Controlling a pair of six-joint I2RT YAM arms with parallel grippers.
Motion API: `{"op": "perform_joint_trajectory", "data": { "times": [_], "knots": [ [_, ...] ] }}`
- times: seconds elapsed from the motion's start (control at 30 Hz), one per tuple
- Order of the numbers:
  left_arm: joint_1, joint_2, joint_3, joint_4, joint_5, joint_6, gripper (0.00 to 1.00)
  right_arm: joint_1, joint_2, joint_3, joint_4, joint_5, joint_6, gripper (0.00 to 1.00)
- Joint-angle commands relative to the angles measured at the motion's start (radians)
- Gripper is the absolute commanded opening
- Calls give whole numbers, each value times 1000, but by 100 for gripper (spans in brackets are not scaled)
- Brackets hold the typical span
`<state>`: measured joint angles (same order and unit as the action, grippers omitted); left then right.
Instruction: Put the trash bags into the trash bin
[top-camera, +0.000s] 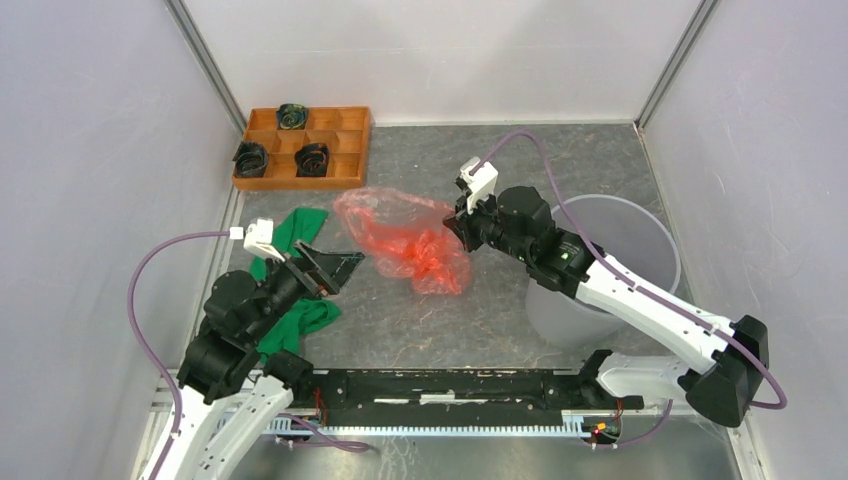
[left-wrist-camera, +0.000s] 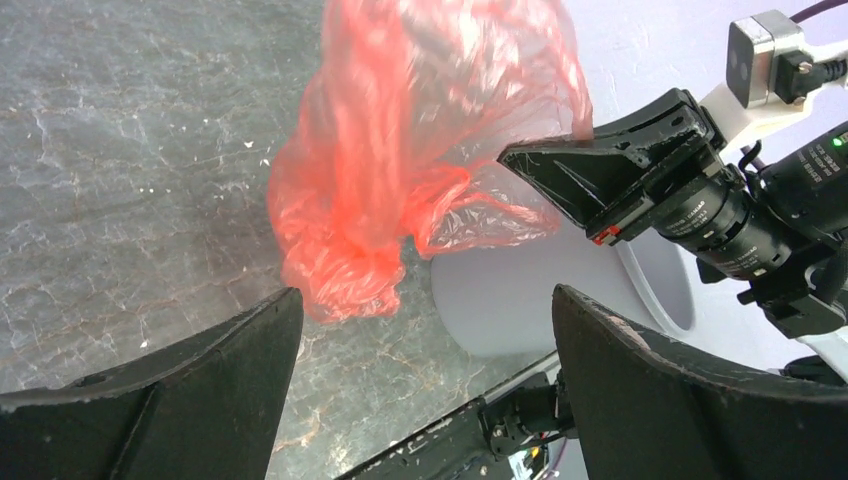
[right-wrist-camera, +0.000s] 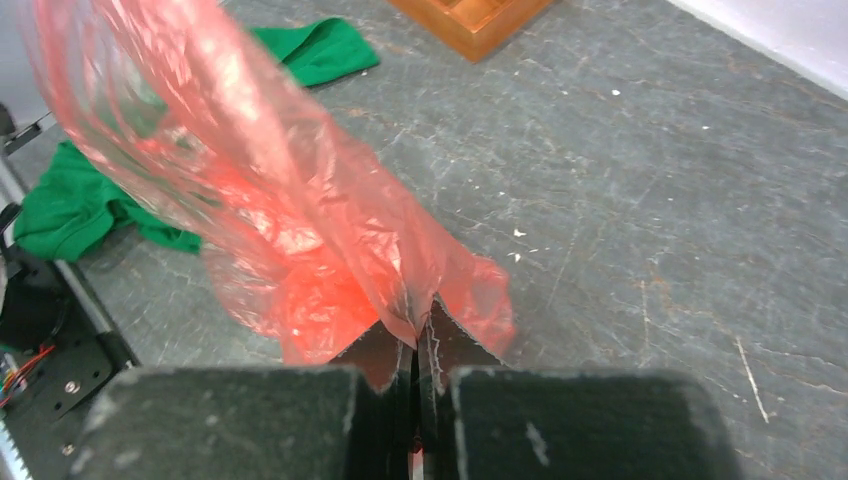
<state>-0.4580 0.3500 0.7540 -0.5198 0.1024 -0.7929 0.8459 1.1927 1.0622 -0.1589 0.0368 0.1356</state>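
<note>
1. Left gripper (top-camera: 338, 272): jaws wide apart, empty, above the green cloth (top-camera: 300, 232).
2. Trash bag (top-camera: 405, 238): dangles from the right gripper (right-wrist-camera: 412, 345), which is pinched tight on a gathered fold, beside the trash bin (top-camera: 665, 240).
3. Likely light, limp and slippery; grasp bunched folds.

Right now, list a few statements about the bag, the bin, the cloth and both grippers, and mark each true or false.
1. The right gripper is shut on the red bag. True.
2. The bag lies inside the grey bin. False: it is held outside, to the bin's left in the top view.
3. The left gripper is open and holds nothing. True.
4. The green cloth sits in the wooden tray. False: it lies on the table under the left arm.
</note>
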Motion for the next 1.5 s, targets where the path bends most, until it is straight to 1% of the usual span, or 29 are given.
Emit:
{"op": "perform_joint_trajectory", "data": {
  "times": [0.0,0.13,0.23,0.33,0.37,0.4,0.43,0.5,0.53,0.6,0.73,0.87,0.97,1.03,1.1,1.17,1.47],
  "knots": [
    [-2,8,24,-17,-32,-66,100,-2,-56,-21,45,-96,19,0],
    [-3,41,11,19,-57,-73,99,0,-85,-46,64,-154,26,0],
    [-2,98,-4,22,-73,-80,82,-1,-101,-54,65,-157,25,0],
    [-2,116,-45,47,-52,-104,72,-1,-113,-57,59,-142,17,0],
    [-2,107,-68,67,-35,-115,71,-1,-118,-59,58,-132,13,0],
    [-3,93,-106,88,-15,-127,73,-1,-122,-62,59,-119,9,0],
    [-4,75,-125,106,3,-137,77,-3,-126,-63,60,-107,6,0],
    [-2,35,-181,120,25,-156,89,-4,-129,-68,64,-90,2,0],
    [-3,11,-201,121,28,-166,94,-4,-128,-68,65,-85,0,0],
    [-3,-32,-231,115,37,-177,99,-7,-123,-70,70,-70,0,0],
    [-2,-99,-242,82,56,-163,100,-18,-100,-62,66,-46,4,0],
    [-2,-139,-201,24,82,-119,100,-29,-56,-39,34,-17,17,0],
    [-3,-161,-186,24,120,-89,100,-36,-38,-37,40,-12,40,0],
    [-3,-151,-208,65,189,-96,100,-37,-29,-36,52,-9,55,0],
    [-2,-123,-254,138,278,-143,100,-41,-15,-22,53,3,67,0],
    [-2,-98,-302,203,333,-192,100,-46,5,-4,48,17,79,0],
    [-2,-138,-404,257,334,-245,100,-60,52,34,70,126,181,0]
  ]
}}
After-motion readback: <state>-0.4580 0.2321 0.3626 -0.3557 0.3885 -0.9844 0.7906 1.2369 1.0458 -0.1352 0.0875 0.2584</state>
